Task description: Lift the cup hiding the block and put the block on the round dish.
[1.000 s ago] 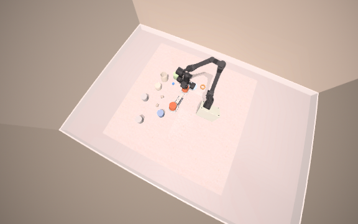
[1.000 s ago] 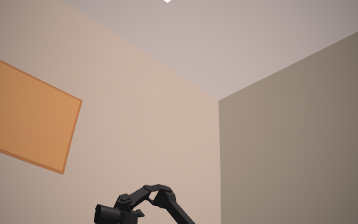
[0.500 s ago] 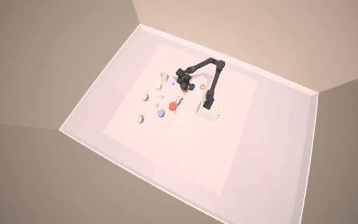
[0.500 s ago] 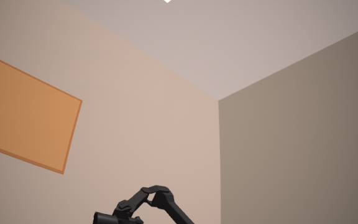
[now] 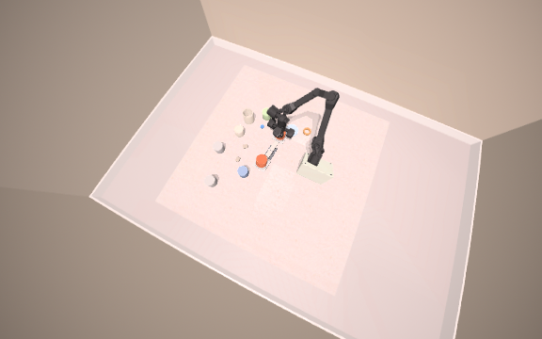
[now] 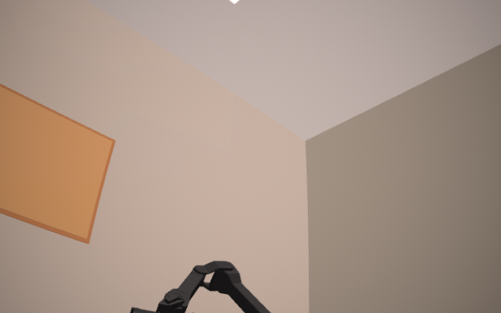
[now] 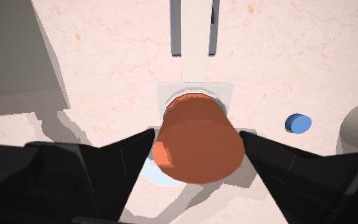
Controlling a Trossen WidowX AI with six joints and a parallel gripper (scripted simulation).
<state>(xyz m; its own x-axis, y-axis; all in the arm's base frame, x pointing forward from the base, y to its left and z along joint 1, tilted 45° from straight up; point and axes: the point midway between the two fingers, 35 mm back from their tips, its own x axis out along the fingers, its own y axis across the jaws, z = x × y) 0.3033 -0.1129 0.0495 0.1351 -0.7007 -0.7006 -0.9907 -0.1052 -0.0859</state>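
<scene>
An orange cup [image 7: 200, 145] stands upside down on the pad [image 7: 166, 91] at the near end of the small balance [image 7: 195, 45] [image 5: 271, 152]. My gripper [image 7: 196, 133] [image 5: 281, 132] is open, with one finger on each side of this cup and a gap to it on both sides. In the top view the gripper hides most of the cup. The second orange cup [image 5: 262, 160] stands on the balance's other end. The pale blue round dish [image 7: 151, 172] [image 5: 294, 127] lies flat right beside the near cup, partly under it in the wrist view. No block shows.
The arm's cream base box [image 5: 315, 170] [image 7: 15, 50] stands close by. A small blue piece [image 7: 298, 123] [image 5: 262, 126], an orange ring [image 5: 307, 134], a green object [image 5: 265, 113], cream cups [image 5: 248, 116] [image 5: 239, 130], a blue cylinder [image 5: 243, 171] and white cylinders [image 5: 219, 147] [image 5: 212, 180] lie around. The exterior view shows only the arm [image 6: 216, 278] and walls.
</scene>
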